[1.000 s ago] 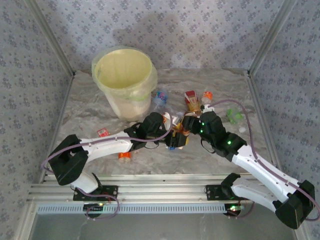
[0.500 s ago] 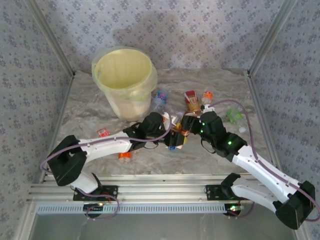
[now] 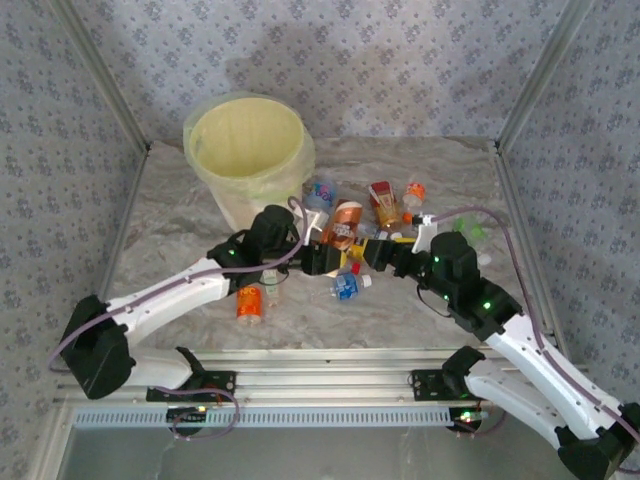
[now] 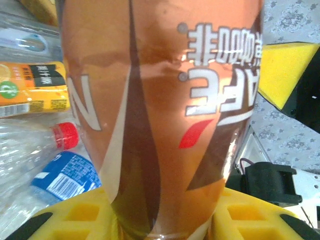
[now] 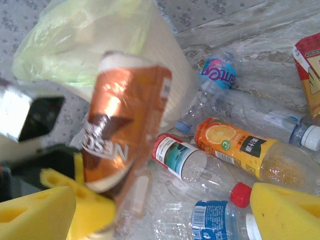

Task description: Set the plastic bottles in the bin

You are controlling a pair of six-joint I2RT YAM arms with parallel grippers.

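Two grippers at mid-table, one bottle held

Nearest me, an orange-labelled bottle (image 3: 250, 301) and a blue-labelled bottle (image 3: 346, 287) lie on the marble table (image 3: 170, 215). Just past them my left gripper (image 3: 328, 256) is clamped on a copper-brown bottle (image 3: 343, 224), which is held tilted just right of the bin. My right gripper (image 3: 383, 252) faces it with its yellow pads (image 5: 285, 210) spread wide, gripping nothing. Behind them a red-labelled bottle (image 3: 382, 203) and an orange-capped bottle (image 3: 413, 192) lie close together. Farthest back, the bin (image 3: 262, 205) stands upright with its pale yellow liner (image 3: 243, 150) folded over the rim.
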